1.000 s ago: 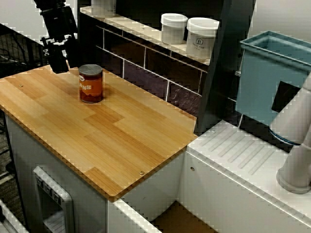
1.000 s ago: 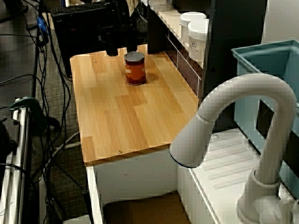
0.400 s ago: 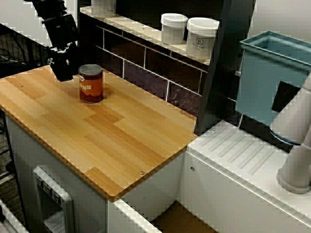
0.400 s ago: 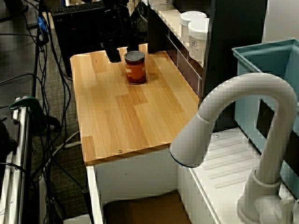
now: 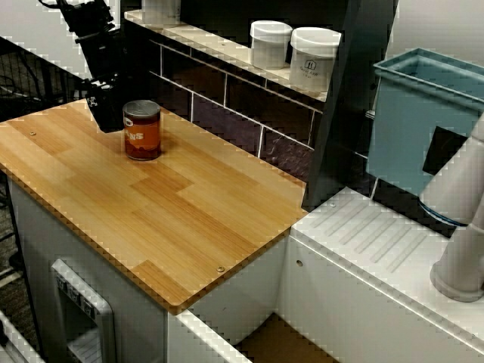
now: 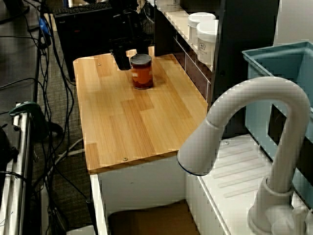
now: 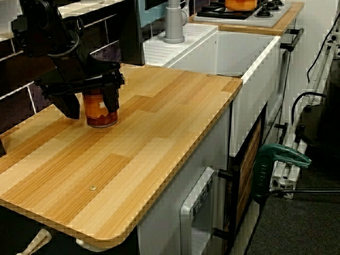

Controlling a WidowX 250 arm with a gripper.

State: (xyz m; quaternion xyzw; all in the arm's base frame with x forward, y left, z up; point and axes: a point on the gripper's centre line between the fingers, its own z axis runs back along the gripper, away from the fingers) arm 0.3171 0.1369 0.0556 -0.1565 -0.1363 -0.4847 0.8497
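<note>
A tin can [image 5: 142, 130] with an orange-red label stands upright near the back of the wooden worktop [image 5: 189, 204]. In the view from the sink corner, my black gripper [image 5: 108, 117] hangs low just left of it. The view from behind the faucet shows the gripper [image 6: 122, 61] close beside the can [image 6: 141, 72]. From the counter's far end, the gripper [image 7: 91, 110] is open, its two fingers spread wider than the can [image 7: 98, 114]. One finger [image 7: 112, 98] overlaps the can's side. Whether anything touches the can I cannot tell.
Two white jars [image 5: 271, 44] [image 5: 314, 59] sit on the shelf above the dark tiled wall. A blue bin [image 5: 423, 113] and a white faucet [image 6: 244, 147] stand by the drainboard to the right. A stove [image 7: 241, 8] lies beyond the sink.
The gripper has come down and moved toward the can, from the counter's back-left corner to right beside it. The can has not moved.
</note>
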